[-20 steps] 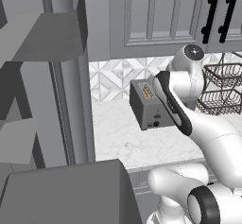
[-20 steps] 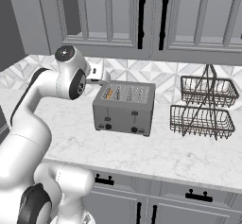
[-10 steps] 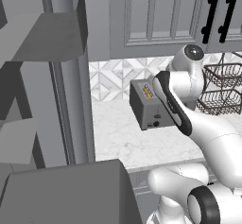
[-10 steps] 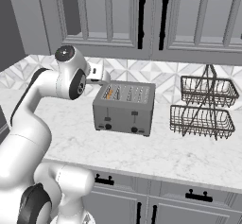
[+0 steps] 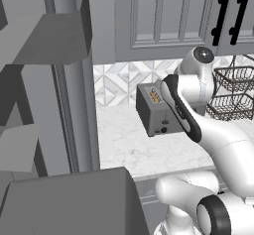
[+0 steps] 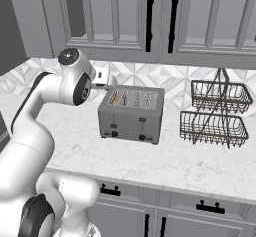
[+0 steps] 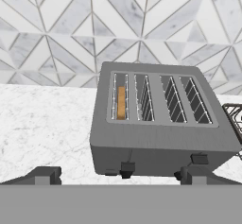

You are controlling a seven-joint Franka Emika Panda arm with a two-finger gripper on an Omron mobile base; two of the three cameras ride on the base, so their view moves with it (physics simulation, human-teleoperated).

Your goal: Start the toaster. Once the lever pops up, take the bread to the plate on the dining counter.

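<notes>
Bread loaded, toaster started.
Bread (image 7: 121, 102) sits on edge in the slot at the 9 o'clock end of the toaster (image 7: 160, 124) in the hand view, so only its crust edge shows; its long axis runs 12 to 6 along the slot. Toaster rests on the marble counter (image 6: 165, 163) by the backsplash, long axis 9 to 3, knobs toward 6. Gripper (image 7: 118, 175) hovers at 6 with jaws spread, nothing held, likely waiting for the lever to pop up. Wire basket rack (image 6: 214, 116) stands at 3.
</notes>
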